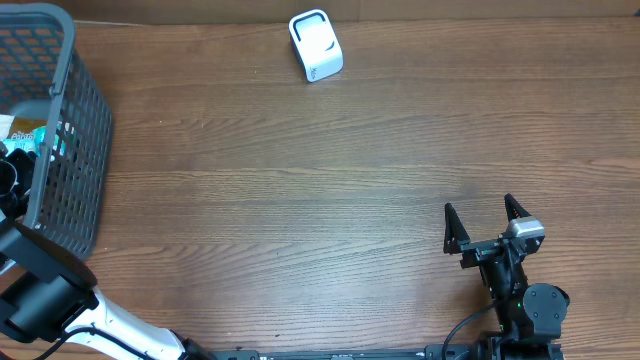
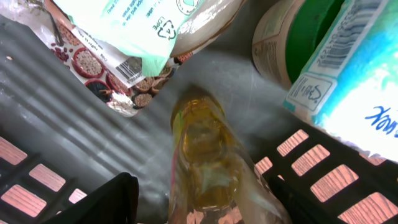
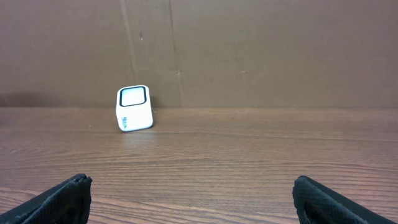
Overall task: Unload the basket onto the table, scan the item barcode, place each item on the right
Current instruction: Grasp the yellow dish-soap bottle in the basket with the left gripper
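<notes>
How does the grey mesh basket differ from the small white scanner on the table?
The grey mesh basket is large and dark; the small white box-shaped scanner is much smaller and pale. The basket stands at the left of the wooden table, the scanner at its far edge. The basket is open and holds packaged goods; the scanner is a closed block with a dark-framed window. Both rest on the table.
</notes>
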`<state>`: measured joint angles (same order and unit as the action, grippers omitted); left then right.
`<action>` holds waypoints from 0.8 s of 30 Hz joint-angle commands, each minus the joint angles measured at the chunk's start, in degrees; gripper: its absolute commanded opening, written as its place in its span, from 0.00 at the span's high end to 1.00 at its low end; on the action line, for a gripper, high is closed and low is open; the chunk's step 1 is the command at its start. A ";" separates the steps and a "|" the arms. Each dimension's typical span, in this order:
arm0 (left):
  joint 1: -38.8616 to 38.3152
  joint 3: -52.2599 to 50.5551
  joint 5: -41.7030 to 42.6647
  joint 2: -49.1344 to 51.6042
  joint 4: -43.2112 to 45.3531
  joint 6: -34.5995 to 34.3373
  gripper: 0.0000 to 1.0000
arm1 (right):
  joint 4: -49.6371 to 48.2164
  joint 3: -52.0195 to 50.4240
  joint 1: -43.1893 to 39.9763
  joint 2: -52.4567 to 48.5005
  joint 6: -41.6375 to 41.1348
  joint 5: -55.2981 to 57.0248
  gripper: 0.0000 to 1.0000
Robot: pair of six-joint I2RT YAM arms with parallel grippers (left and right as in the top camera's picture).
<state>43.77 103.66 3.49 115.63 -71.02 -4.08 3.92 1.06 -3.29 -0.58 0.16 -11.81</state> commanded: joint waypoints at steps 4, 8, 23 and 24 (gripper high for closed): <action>0.02 0.42 0.63 1.66 -1.16 -0.24 0.31 | -0.35 -0.61 -0.17 0.42 -0.20 -0.31 0.00; 0.02 0.33 0.66 1.66 -1.16 -0.26 0.32 | -0.35 -0.61 -0.17 0.42 -0.20 -0.28 0.00; 0.02 0.31 0.63 1.70 -0.92 -1.27 0.66 | -0.35 -0.61 -0.17 0.42 -0.20 -0.28 0.00; 0.04 0.33 0.57 1.70 -0.81 -1.25 0.69 | -0.35 -0.61 -0.17 0.42 -0.20 -0.28 0.00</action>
<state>43.77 103.68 4.45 115.63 -71.79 -5.28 3.90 1.06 -3.29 -0.58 0.16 -11.81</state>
